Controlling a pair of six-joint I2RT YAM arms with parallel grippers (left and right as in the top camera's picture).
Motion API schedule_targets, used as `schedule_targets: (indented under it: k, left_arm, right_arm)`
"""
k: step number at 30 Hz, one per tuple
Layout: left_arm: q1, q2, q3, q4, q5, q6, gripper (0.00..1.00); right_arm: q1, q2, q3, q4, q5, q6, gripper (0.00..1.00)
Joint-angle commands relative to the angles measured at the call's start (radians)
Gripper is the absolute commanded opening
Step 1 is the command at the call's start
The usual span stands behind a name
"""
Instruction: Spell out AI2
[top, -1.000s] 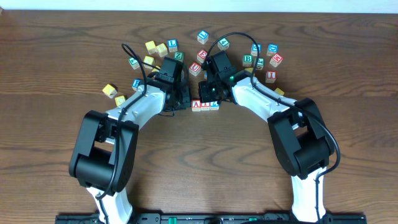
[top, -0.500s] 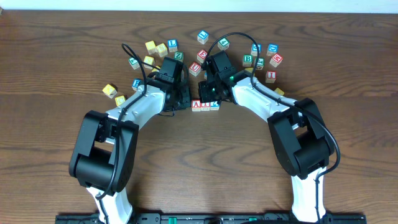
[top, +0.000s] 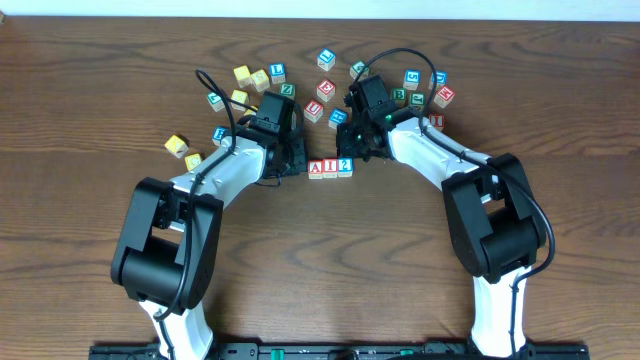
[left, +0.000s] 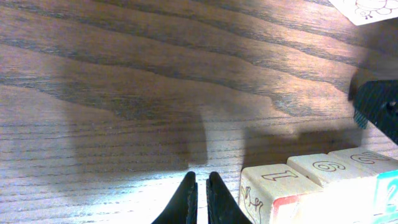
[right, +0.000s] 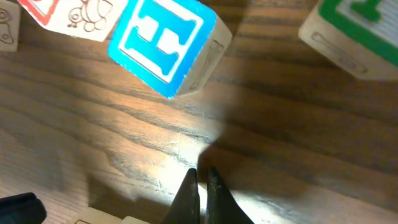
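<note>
Three wooden cubes stand side by side in a row on the table: the red A, the red I and the blue 2. My left gripper is shut and empty, just left of the A cube. In the left wrist view its fingers rest beside the row's end cube. My right gripper is shut and empty, a little behind and right of the 2 cube. Its fingers hover over bare wood.
Many loose letter cubes lie scattered behind the arms, among them yellow cubes at the left and a red cube at the right. In the right wrist view a blue H cube and a green cube lie ahead of the fingers.
My right gripper has pulled away from the row toward the back right, uncovering the 2 cube. The left arm has not moved.
</note>
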Motion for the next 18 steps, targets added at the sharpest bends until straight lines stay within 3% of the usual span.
schedule_targets:
  k: [1, 18]
  left_arm:
    - [0.003, 0.014, -0.008, -0.003, -0.014, -0.008, 0.08]
    - [0.003, 0.014, -0.008, -0.004, -0.014, -0.008, 0.08]
  right_arm:
    - [-0.001, 0.006, 0.013, -0.009, 0.026, 0.042, 0.01]
    - [0.013, 0.006, 0.013, -0.030, -0.004, 0.029, 0.01]
